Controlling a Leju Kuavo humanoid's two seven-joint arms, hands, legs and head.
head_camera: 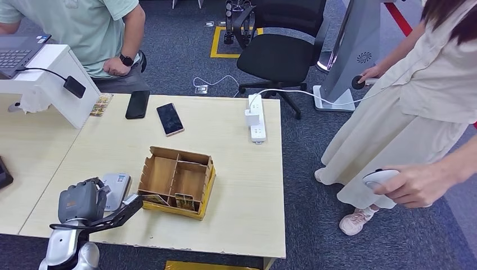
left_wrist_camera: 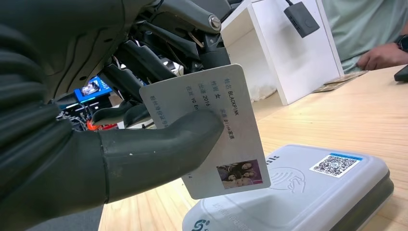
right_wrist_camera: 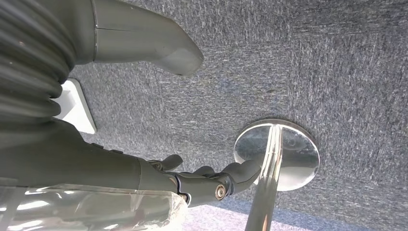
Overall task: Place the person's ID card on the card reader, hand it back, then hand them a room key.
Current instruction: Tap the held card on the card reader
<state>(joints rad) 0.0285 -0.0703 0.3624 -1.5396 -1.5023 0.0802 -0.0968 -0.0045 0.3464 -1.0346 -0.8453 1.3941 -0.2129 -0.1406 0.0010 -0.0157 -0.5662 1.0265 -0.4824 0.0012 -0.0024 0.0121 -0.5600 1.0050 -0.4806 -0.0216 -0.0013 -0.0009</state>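
Observation:
My left hand is at the table's near left corner and pinches the white ID card between thumb and fingers. The card shows printed text and a small photo. It hangs tilted just above the grey card reader, apart from it. The reader lies flat on the table beside my hand. Room key cards stand in the front slots of a wooden divider box. My right hand hangs over the carpet with fingers apart and holds nothing.
Two phones and a power strip lie at the table's far side. A white stand holds a laptop at the left, with a seated person behind. Another person stands right of the table, holding a white device.

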